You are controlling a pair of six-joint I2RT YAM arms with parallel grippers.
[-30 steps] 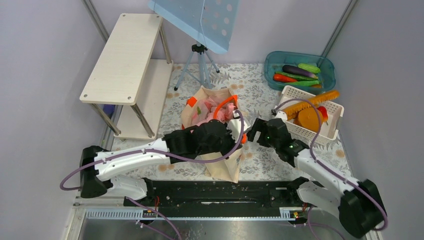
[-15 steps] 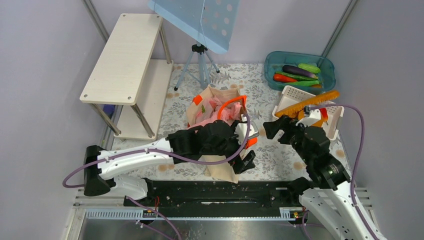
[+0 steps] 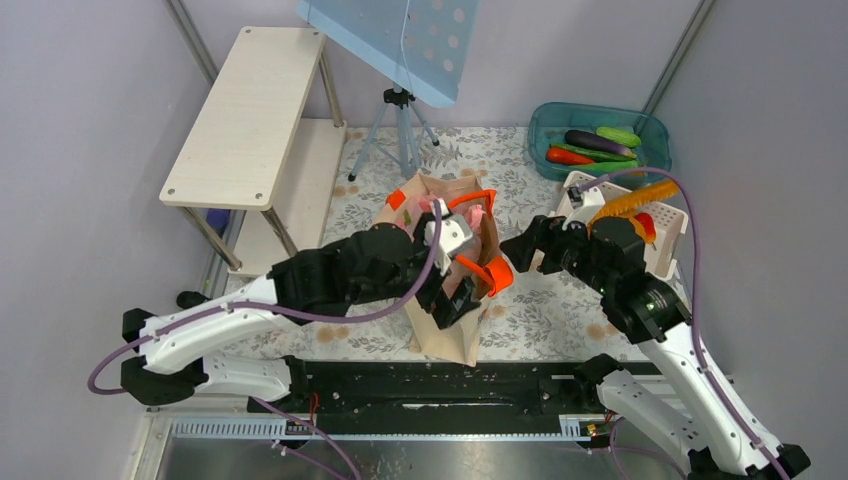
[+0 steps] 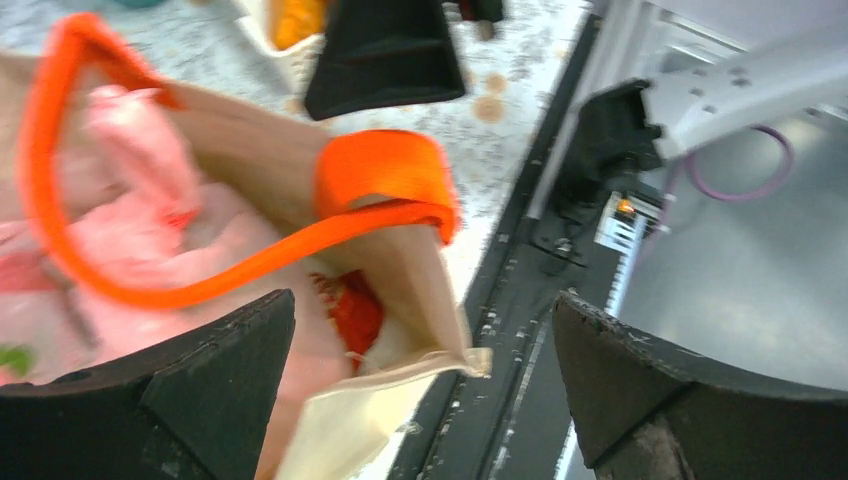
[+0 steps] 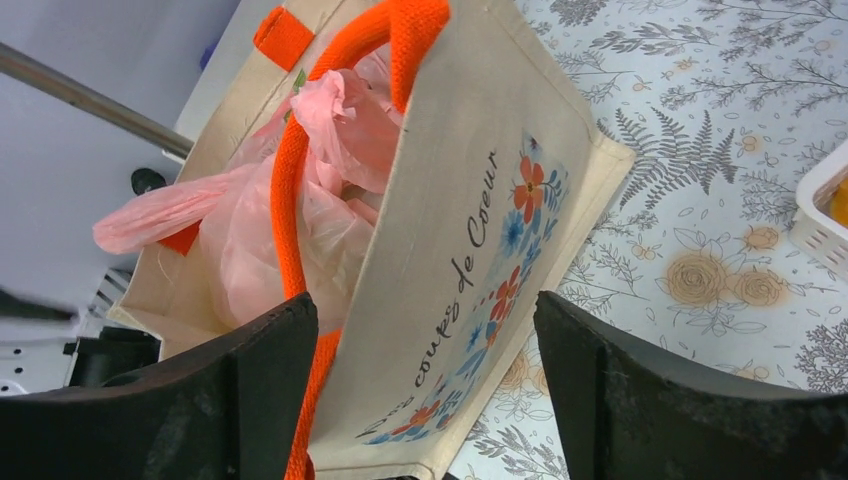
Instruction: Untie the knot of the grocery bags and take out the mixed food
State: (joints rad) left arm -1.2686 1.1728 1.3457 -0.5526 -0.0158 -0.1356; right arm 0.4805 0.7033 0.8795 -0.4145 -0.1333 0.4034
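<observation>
Both arms are still at the tote [image 5: 470, 240], left tool [image 4: 420, 380] and right tool [image 5: 425, 385] spread empty, the knotted pink grocery bags [image 5: 300, 190] inside at twelve o'clock, untouched.

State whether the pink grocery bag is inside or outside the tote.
Inside: the pink grocery bag sits bunched within the beige tote, between its orange handles.

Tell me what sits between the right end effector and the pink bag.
In the right wrist view, the tote's printed cloth side and an orange handle stand between the open right end effector and the pink bag inside.
</observation>
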